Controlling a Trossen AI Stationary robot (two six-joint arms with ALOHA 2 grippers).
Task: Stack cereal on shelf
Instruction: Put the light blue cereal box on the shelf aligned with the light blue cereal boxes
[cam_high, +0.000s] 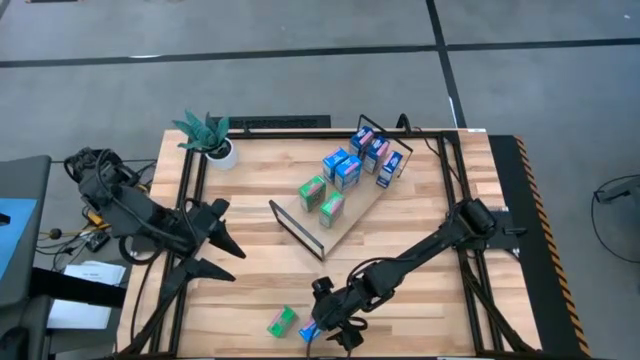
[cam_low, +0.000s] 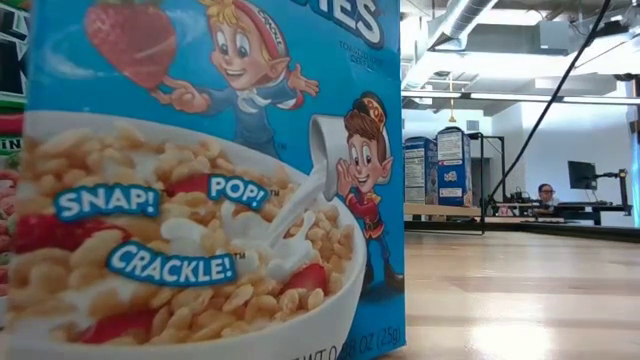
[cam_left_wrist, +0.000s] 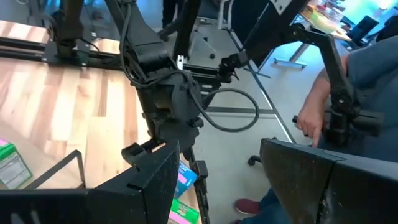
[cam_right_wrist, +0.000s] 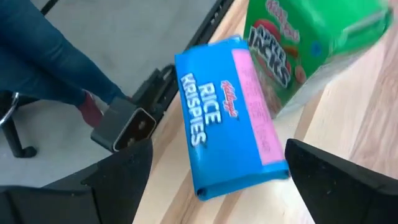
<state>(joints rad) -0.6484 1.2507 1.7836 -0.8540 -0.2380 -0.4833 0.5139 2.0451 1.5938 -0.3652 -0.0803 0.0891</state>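
A blue cereal box (cam_right_wrist: 230, 118) stands upright at the table's near edge (cam_high: 308, 332), and a green cereal box (cam_right_wrist: 305, 50) lies beside it (cam_high: 283, 320). My right gripper (cam_right_wrist: 217, 152) hovers over the blue box, slanting down, open, one finger on each side and touching nothing (cam_high: 325, 326). The shelf (cam_high: 303, 224) lies slantwise mid-table and carries several blue and green boxes (cam_high: 340, 170). The blue box (cam_low: 200, 180) at the near edge stands upright close against the low camera. My left gripper (cam_high: 232, 262) hangs open and empty at the table's left (cam_left_wrist: 224, 180).
A potted plant (cam_high: 210, 135) stands at the far left corner. Black frame rails (cam_high: 190, 200) run along the table's sides. A person (cam_left_wrist: 348, 93) sits just off the near edge, with a leg (cam_right_wrist: 50, 50) close to the blue box. Bare wood (cam_high: 240, 310) lies left of the green box.
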